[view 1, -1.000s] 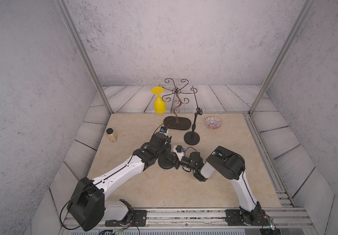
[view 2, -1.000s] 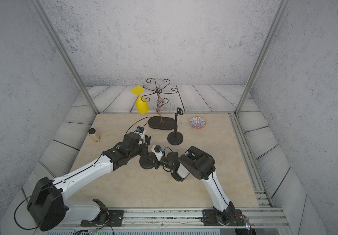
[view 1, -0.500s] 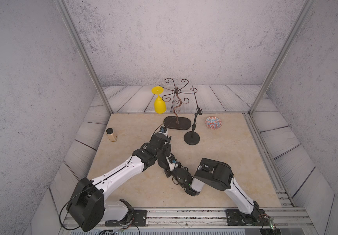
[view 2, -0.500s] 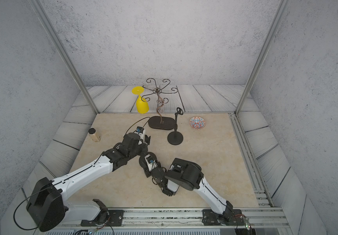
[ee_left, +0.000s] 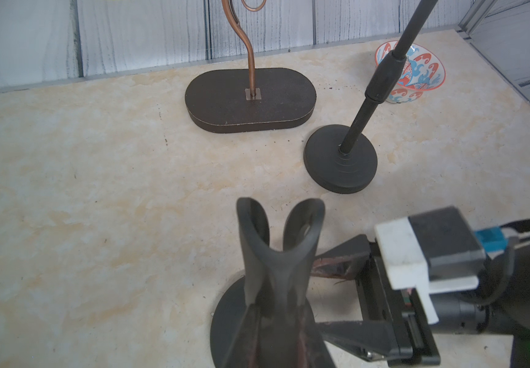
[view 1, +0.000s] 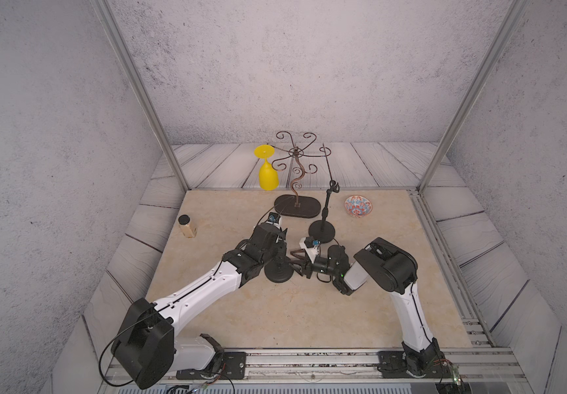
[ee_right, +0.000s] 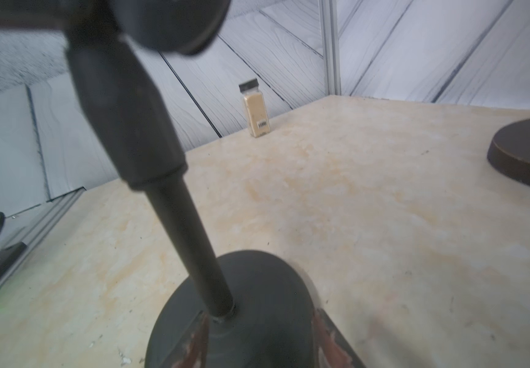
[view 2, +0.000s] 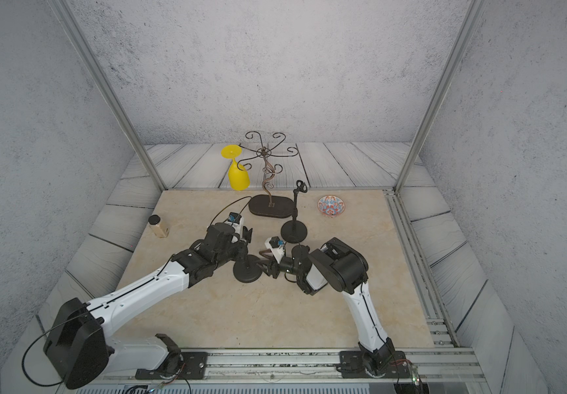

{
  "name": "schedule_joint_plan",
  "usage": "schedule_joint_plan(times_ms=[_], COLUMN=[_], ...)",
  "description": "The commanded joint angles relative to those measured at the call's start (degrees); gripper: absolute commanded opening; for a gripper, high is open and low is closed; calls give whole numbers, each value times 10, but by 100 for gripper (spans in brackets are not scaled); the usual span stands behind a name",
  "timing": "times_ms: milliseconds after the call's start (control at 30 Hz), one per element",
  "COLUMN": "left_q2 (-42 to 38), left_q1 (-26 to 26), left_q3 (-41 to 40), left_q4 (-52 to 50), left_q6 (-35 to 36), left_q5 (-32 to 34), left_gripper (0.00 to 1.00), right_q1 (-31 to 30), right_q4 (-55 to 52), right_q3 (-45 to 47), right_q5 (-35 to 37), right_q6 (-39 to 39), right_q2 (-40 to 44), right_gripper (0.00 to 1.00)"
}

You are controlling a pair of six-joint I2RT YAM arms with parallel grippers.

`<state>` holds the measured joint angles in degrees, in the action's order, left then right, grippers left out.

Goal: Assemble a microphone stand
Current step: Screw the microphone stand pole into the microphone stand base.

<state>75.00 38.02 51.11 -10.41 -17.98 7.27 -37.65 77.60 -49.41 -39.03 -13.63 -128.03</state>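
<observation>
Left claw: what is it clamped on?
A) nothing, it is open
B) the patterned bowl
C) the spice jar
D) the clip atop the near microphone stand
D: in the left wrist view the left claw is shut on the neck of the U-shaped microphone clip, above the stand's round base.

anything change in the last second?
Right gripper swung leftward, then returned to the round base; its jaws, shut before, now stand open there. Left gripper stays shut on the clip. Base, other stand, bowl, jar unmoved.
</observation>
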Motion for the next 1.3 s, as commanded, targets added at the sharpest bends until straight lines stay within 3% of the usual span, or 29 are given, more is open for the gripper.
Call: schedule_joint_plan(times_ms=[0, 367, 500, 633, 767, 833, 933, 1000, 1067, 1133, 1267], left_q2=[19, 24, 27, 29, 30, 31, 29, 27, 26, 27, 21], left_q1=[8, 8, 9, 9, 8, 9, 8, 8, 9, 8, 8], left_q3=[-31, -29, -28, -28, -31, -31, -34, -34, -35, -35, -34], left_q4=[-123, -123, -120, -120, -115, -115, -115, -114, -115, -115, -120], left_q6=[-15, -14, -14, -14, -15, -16, -20, -20, -21, -21, -20], left_q5=[-52, -53, -54, -54, -53, -54, -52, -51, -51, -49, -45], left_gripper=[3, 3, 3, 3, 3, 3, 3, 3, 3, 3, 3], right_q1=[2, 2, 0, -10, -50, -92, -190, -244, -271, -278, -257], right_q4=[-22, -56, -71, -65, -18, 21, 9, 27, 26, 24, 27], right_q3=[-38, -110, -114, -81, -17, 12, 2, -32, -61, -70, -29], right_q5=[-115, -120, -100, 1, 205, 395, 764, 908, 912, 856, 629], right_q6=[-33, -37, -26, 5, 34, 44, 91, 129, 132, 107, 74], right_q2=[-20, -48, -44, -35, -36, -47, -66, -89, -101, -104, -71], right_gripper=[52, 40, 22, 4, 0, 0, 0, 0, 0, 4, 49])
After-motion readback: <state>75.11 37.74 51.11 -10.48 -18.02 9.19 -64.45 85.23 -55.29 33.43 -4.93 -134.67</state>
